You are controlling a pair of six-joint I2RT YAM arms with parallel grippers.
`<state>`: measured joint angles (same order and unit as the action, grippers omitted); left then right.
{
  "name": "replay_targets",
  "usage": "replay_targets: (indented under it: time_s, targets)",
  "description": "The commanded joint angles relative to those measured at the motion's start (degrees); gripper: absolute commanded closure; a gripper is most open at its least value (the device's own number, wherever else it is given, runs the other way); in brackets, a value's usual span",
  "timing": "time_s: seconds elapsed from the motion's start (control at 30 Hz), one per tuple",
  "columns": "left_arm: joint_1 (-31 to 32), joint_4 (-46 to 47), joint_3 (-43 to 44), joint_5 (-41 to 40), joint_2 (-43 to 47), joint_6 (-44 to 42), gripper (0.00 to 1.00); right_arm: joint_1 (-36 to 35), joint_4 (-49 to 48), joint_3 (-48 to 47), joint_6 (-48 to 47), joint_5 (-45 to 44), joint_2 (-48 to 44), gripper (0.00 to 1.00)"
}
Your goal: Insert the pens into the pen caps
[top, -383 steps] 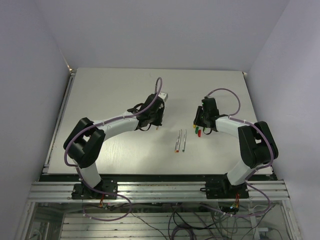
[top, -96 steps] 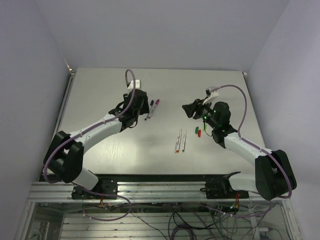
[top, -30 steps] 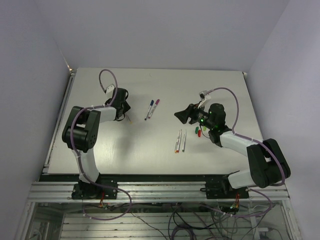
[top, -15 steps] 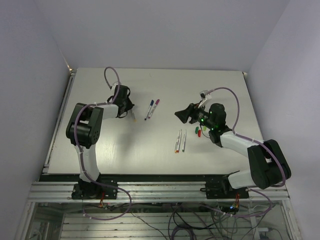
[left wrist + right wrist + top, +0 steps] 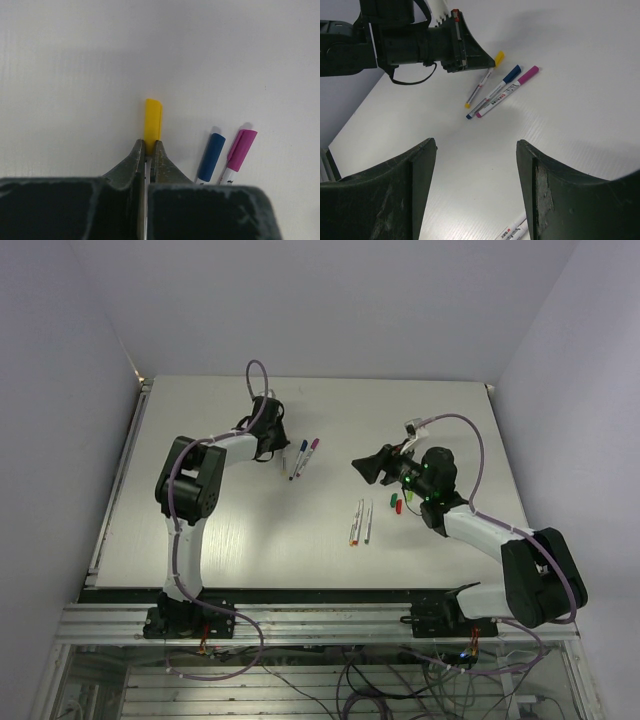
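Fig. Right wrist view. My right gripper, fingers wide apart, over the white table; beyond, the black left gripper pinches a slim white pen's yellow plastic cap, beside a blue-capped pen and a magenta-capped pen.

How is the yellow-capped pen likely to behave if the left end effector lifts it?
The yellow-capped pen looks stiff and light, so it should probably lift without sagging. The left end effector pinches it near the cap end, so the long free body may pivot downward. Its round barrel would likely roll if released.
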<state>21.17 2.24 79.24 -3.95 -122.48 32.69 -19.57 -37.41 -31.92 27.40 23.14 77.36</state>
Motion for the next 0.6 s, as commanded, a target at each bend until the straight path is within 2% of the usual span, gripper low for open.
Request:
replay_targets:
  time_s: [0.0,0.13,0.23,0.43,0.57]
  targets:
    - [0.85,-8.91,1.26,2.06,-3.93,-4.68,0.93,-0.04,-0.18,1.00,0.03,-1.07,-1.68,0.35]
    - [1.06,-7.66,1.61,2.85,-3.97,-6.35,0.89,-0.04,-0.30,0.95,0.28,-1.07,-1.52,0.35]
    - [1.07,-6.42,2.05,3.98,-3.76,-7.20,0.73,0.02,-0.06,0.82,0.16,-1.38,-1.51,0.35]
    - [1.33,-6.85,3.55,4.42,-2.57,-8.15,0.46,-0.03,1.46,-0.14,-0.84,-1.99,-2.23,0.35]
    - [1.42,-6.52,2.70,3.27,-0.22,-8.40,0.44,-0.07,2.65,-0.91,-1.55,-2.24,-2.72,0.35]
